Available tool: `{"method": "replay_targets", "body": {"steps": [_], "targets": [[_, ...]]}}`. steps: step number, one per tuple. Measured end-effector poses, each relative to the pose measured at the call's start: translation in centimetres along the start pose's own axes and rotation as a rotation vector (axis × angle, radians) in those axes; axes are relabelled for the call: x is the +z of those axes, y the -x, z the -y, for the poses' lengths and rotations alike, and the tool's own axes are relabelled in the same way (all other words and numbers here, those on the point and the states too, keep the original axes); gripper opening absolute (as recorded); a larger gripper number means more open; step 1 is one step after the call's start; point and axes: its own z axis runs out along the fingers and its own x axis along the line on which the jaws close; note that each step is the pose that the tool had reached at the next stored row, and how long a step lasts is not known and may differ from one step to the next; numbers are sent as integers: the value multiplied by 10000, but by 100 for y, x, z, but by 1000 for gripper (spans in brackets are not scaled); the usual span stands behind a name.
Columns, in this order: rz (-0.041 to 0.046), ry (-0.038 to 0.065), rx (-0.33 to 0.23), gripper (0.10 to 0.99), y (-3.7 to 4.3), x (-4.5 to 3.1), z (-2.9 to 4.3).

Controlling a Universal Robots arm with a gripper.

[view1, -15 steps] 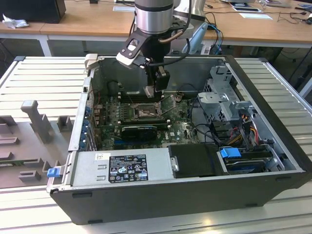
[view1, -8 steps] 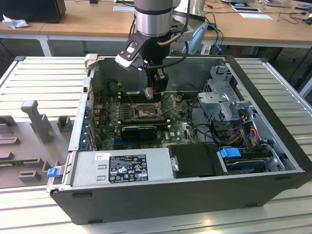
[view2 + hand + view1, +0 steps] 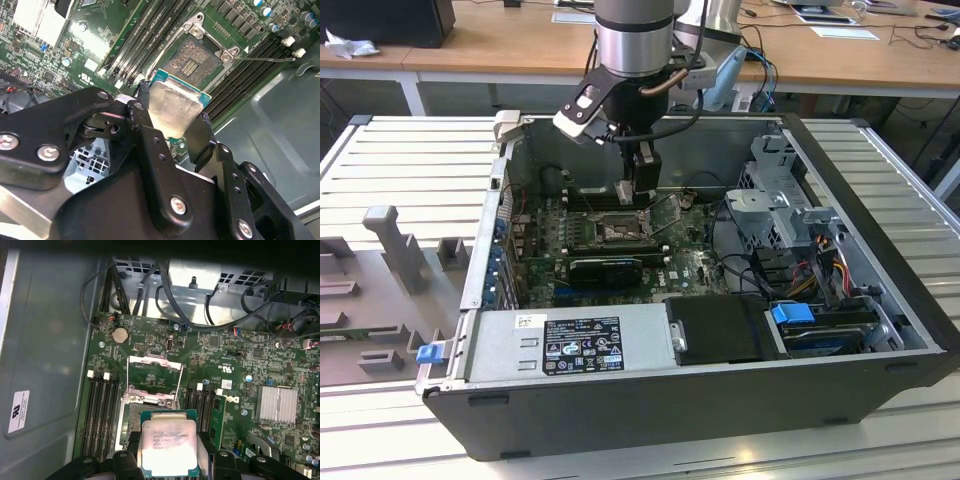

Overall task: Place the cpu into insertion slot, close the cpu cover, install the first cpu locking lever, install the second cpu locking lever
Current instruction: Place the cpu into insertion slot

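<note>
While the cpu (image 3: 175, 100) is being pinched by its edges in the clenched tool (image 3: 171, 119), it is being held just above the open insertion slot (image 3: 196, 56), not touching it. The cpu cover (image 3: 152, 359) is standing raised.

Risks being judged:
- Any tilt or offset on lowering is likely bending socket contacts.
- Slip in the pinch.
- A corner catching the cover.

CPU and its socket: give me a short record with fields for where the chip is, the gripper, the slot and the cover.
cpu: clamped between the fingers, metal top facing the wrist cameras, not seated
gripper: shut on the cpu, reaching down inside the open computer case
insertion slot: empty, contact field exposed
cpu cover: swung open, standing up off the insertion slot
</note>
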Motion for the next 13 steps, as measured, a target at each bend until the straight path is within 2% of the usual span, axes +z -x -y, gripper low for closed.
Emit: {"method": "replay_targets", "body": {"steps": [13], "targets": [[3,1,33,529,1,26,2]]}}
